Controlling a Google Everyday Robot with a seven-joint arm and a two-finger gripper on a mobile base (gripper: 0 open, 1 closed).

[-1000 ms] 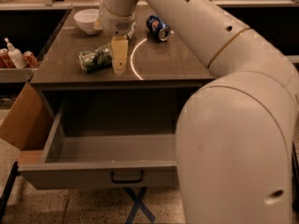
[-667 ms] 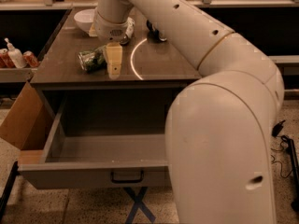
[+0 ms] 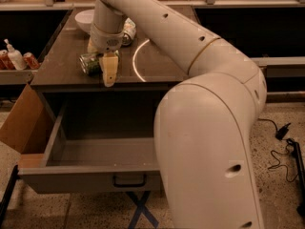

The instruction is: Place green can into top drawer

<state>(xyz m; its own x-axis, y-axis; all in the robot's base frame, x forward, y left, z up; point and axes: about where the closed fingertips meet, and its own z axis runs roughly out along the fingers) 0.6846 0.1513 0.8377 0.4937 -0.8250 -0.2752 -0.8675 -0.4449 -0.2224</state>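
Green can (image 3: 88,63) lies on its side at centre left of the frame, near the front edge of the table (image 3: 157,66). The end effector (image 3: 109,69) hangs over the can, reaching to that edge; whether it is open or closed cannot be told. Directly below, the top drawer (image 3: 90,180) stands pulled out, with a cardboard box (image 3: 21,120) beside its left wall. Compared with a second earlier, the end effector has moved left and nearer the front edge, closing on the can, which lies about where it did.
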